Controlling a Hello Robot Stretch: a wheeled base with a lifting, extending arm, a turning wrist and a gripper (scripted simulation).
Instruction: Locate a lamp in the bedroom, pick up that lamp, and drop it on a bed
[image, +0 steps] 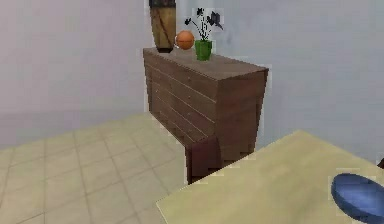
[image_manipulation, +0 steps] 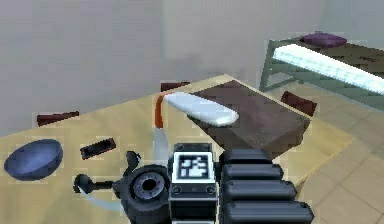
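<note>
A desk lamp (image_manipulation: 198, 106) with a long white head and an orange neck rises above the pale wooden table (image_manipulation: 120, 125) in the arm side view. Its foot is hidden behind the arm. Just below it, the gripper (image_manipulation: 108, 172) reaches left from its dark round body, next to the white marker square (image_manipulation: 192, 165). The lamp and tabletop lie right behind it, so I cannot tell whether it holds anything. A bed (image_manipulation: 335, 62) with a grey metal frame, white mattress and dark pillow stands at the upper right.
On the table are a blue bowl (image_manipulation: 34, 160), a dark brown mat (image_manipulation: 255, 118) and a small dark item. In the forward view a wooden dresser (image: 205, 100) carries an orange ball (image: 185, 40) and a potted plant (image: 204, 40). Tiled floor (image: 80, 165) lies at the left.
</note>
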